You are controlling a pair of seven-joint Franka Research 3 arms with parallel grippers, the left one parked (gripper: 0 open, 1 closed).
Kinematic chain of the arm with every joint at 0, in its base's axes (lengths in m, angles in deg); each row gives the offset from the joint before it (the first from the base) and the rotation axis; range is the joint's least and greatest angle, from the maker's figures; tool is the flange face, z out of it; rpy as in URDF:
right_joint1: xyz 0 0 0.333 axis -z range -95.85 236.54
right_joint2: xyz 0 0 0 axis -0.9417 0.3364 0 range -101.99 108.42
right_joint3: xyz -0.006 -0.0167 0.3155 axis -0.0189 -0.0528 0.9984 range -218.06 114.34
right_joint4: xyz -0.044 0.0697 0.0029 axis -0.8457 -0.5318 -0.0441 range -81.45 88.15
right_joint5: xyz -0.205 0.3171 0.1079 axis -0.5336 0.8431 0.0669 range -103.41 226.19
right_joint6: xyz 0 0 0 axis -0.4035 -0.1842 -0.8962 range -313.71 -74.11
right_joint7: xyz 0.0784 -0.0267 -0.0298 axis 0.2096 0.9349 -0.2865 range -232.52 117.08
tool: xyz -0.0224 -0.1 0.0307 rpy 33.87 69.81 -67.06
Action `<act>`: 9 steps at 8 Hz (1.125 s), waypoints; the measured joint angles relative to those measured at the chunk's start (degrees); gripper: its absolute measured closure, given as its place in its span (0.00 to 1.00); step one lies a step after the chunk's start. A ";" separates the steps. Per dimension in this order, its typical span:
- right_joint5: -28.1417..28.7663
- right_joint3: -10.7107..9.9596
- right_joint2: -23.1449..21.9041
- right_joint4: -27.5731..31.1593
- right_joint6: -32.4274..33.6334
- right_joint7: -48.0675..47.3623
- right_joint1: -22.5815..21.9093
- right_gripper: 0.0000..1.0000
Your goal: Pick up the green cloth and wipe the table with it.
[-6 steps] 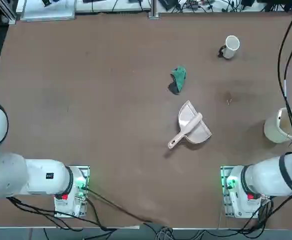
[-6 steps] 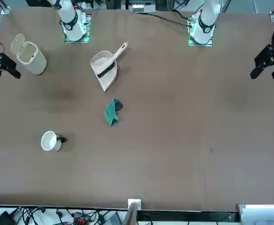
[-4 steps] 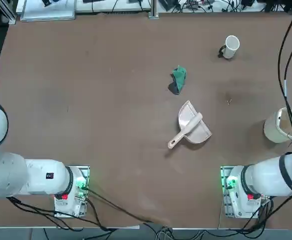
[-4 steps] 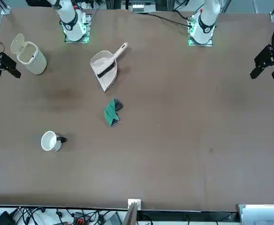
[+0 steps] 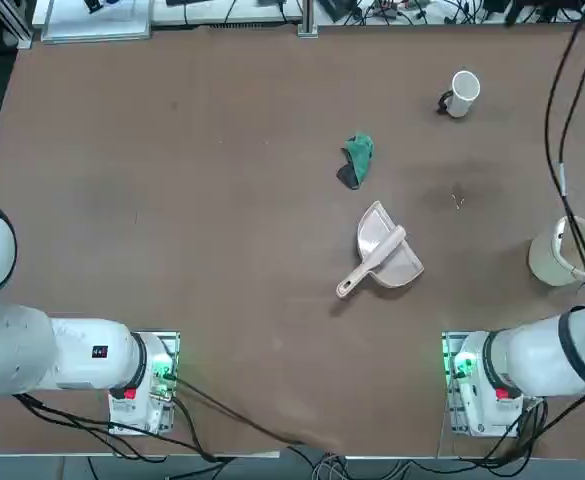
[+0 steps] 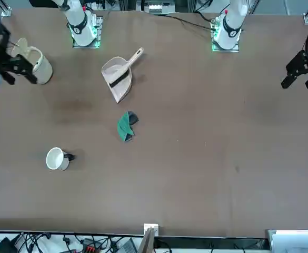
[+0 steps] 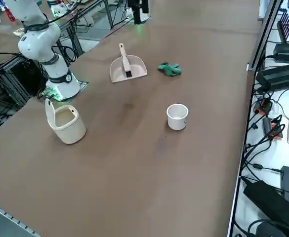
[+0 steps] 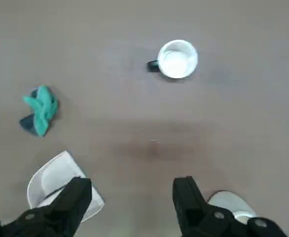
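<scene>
The large brown worktop (image 5: 222, 230) is carrying everything loose here. Above its surface, the right claw (image 8: 133, 181) is hanging in the air, with its two fingers standing apart and nothing being held between them. On the robot's right side, the white bin (image 7: 68, 123) is standing upright, its lid being raised. More to the left, the pale pink dustpan (image 5: 396, 262) is lying with its handle pointing toward the arm bases, and a dark-bristled brush is resting in it. Just beyond the dustpan, the green cloth (image 5: 359, 158) is lying crumpled. Farther out and to its right, the white mug (image 5: 463, 93) is standing upright
</scene>
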 joint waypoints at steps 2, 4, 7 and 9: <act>1.70 0.22 3.45 0.15 -2.52 -0.33 -4.52 0.00; 3.16 0.31 8.55 0.49 -6.36 -0.46 -8.19 0.00; 3.80 0.41 17.06 2.05 -12.60 -0.65 -13.83 0.00; 4.52 0.43 23.38 2.74 -17.80 -0.86 -16.53 0.00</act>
